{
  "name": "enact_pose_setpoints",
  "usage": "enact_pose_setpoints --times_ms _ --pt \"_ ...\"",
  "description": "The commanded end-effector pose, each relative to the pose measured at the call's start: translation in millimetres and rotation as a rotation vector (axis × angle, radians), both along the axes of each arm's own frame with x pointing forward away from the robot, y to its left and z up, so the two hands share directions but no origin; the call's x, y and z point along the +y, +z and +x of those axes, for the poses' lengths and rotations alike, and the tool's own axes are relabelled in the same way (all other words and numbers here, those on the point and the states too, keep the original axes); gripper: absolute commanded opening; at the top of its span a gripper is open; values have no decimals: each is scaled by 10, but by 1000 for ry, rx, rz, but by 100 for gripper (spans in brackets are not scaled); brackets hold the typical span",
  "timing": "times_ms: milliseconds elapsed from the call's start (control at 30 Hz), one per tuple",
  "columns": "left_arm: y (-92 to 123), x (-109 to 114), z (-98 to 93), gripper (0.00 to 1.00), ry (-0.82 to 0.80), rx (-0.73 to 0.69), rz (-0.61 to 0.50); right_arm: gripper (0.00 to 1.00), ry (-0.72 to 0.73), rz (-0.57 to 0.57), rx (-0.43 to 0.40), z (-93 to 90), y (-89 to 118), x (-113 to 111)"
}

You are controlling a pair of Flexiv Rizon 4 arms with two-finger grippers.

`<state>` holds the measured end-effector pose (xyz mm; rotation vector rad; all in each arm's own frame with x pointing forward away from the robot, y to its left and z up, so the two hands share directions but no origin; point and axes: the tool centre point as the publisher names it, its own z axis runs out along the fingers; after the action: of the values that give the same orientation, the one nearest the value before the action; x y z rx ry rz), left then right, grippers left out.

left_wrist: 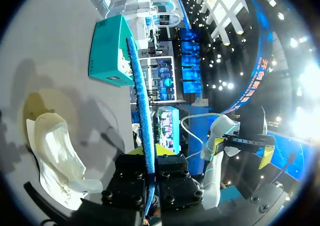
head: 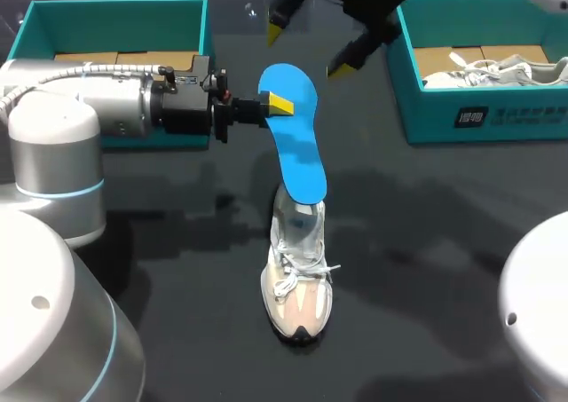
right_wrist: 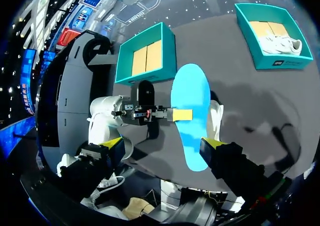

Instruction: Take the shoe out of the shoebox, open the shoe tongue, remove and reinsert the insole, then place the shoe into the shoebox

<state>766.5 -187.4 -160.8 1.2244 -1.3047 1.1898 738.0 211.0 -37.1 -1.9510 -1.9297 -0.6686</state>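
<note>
A blue insole [head: 295,136] hangs over the table, and my left gripper [head: 277,105] is shut on its edge near the top end. The insole's lower end is well above the opening of a beige shoe [head: 297,273] that stands on the dark table. In the left wrist view the insole [left_wrist: 145,111] runs edge-on between the fingers of my left gripper [left_wrist: 148,151], with the shoe [left_wrist: 55,156] beside it. My right gripper [head: 309,49] hovers open above and behind the insole, holding nothing. The right wrist view looks down on the insole [right_wrist: 190,106] ahead of my right gripper [right_wrist: 162,146].
A teal shoebox [head: 202,38] lined with cardboard stands at the back left. A second teal shoebox [head: 444,118] at the back right holds a white shoe [head: 501,69]. Bare dark tabletop surrounds the beige shoe.
</note>
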Motion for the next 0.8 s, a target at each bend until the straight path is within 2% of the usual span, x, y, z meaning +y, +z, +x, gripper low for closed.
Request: enact_pose_setpoints --times_ms 33,400,800 --pt "-4 -8 7 0 -1 0 1 100 -32 -648 8 -14 92 91" --pt "-4 -8 7 0 -1 0 1 100 13 -778 -41 -132 81 412" --pt "-4 -8 7 0 -1 0 1 100 31 -795 -51 -109 64 475"
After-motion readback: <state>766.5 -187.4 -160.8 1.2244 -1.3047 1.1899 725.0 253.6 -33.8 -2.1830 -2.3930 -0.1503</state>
